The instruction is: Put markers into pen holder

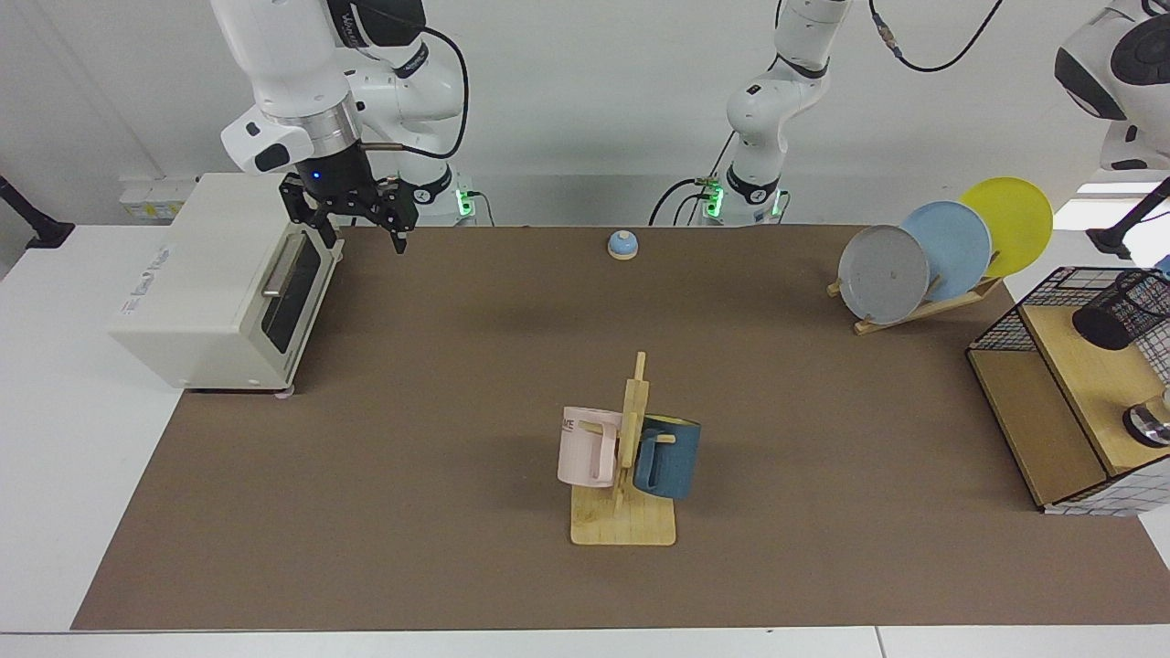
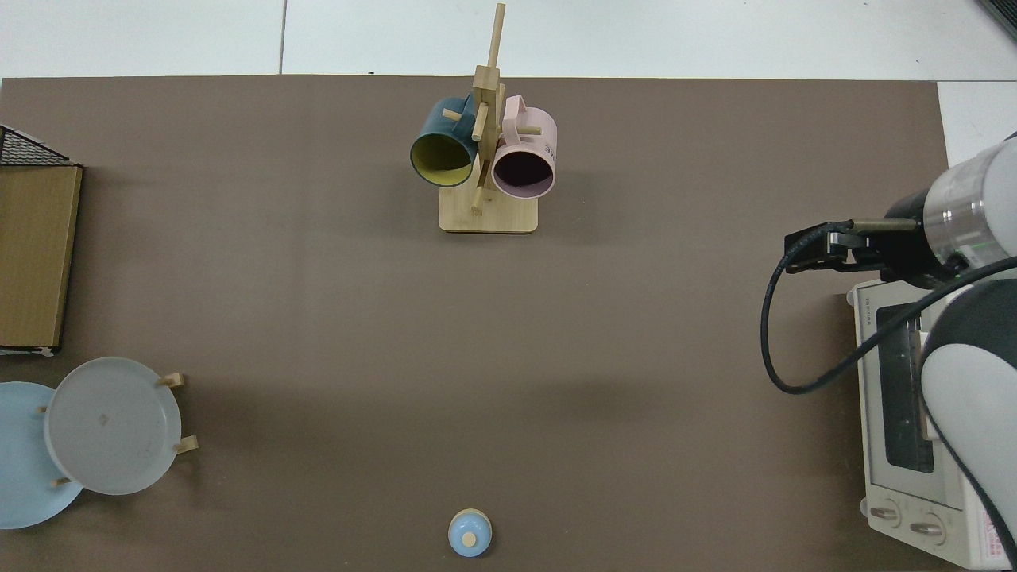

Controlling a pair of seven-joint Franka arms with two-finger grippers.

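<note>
The right end effector (image 1: 358, 230) hangs with fingers spread and nothing between them, just beside the toaster oven (image 1: 219, 283) at the desk's (image 1: 439, 384) far corner. The left end effector is out of view; only that arm's upper links show. The pen holder (image 1: 1126, 309) sits on the wire basket's (image 1: 1033, 366) wooden shelf. No marker is visible.

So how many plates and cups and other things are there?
Plates: 3, grey, blue, yellow
Mugs: 2, pink, blue
Toaster oven: 1
Bell: 1
Pen holder: 1
Total: 8
</note>
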